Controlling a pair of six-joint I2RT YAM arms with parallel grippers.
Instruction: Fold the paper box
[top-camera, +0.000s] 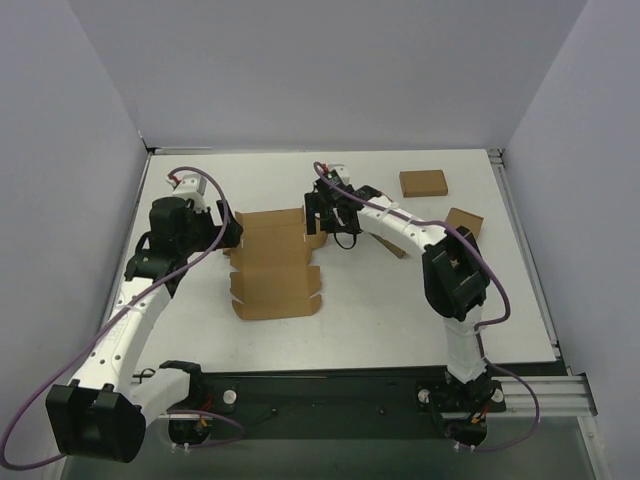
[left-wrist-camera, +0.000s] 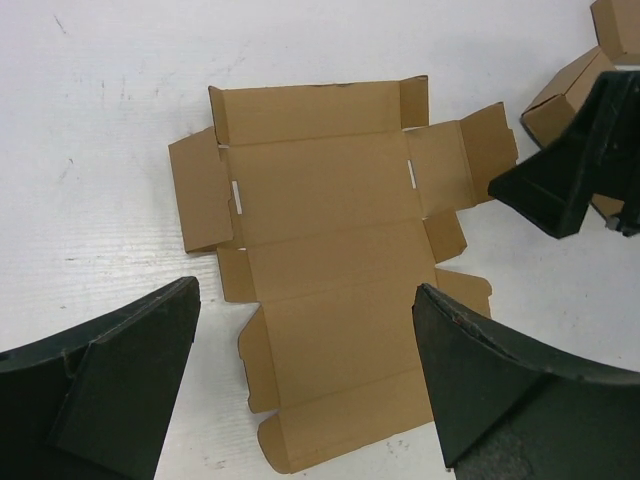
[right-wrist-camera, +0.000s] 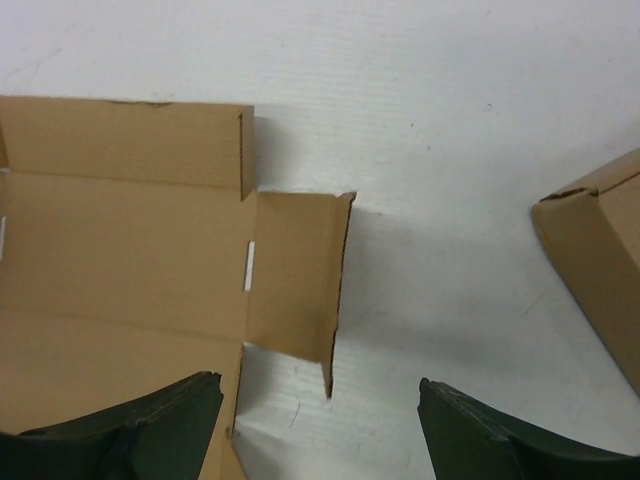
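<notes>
Status: first fold, I'd say. Flat brown creased-cardboard paper box (top-camera: 275, 265) lies mid-table between the arms. Left gripper (left-wrist-camera: 305, 290) and right gripper (right-wrist-camera: 318, 385) are both spread wide, empty. Next: right one pinches the side flap (right-wrist-camera: 295, 275), seemingly part-raised, and creases it upright.

Robot lab test cell. White table (top-camera: 380, 320) boxed in by 3 plain pale walls (top-camera: 320, 70). Left arm (top-camera: 130, 310) and right arm (top-camera: 455, 285) bolted to a black base (top-camera: 330, 395) at near edge. Purple cables (top-camera: 498, 285) trailing, aluminium rail (top-camera: 545, 400) alongside.

flat paper box (left-wrist-camera: 325, 250) (unfolded), left tool (left-wrist-camera: 305, 290) spread wide above
</notes>
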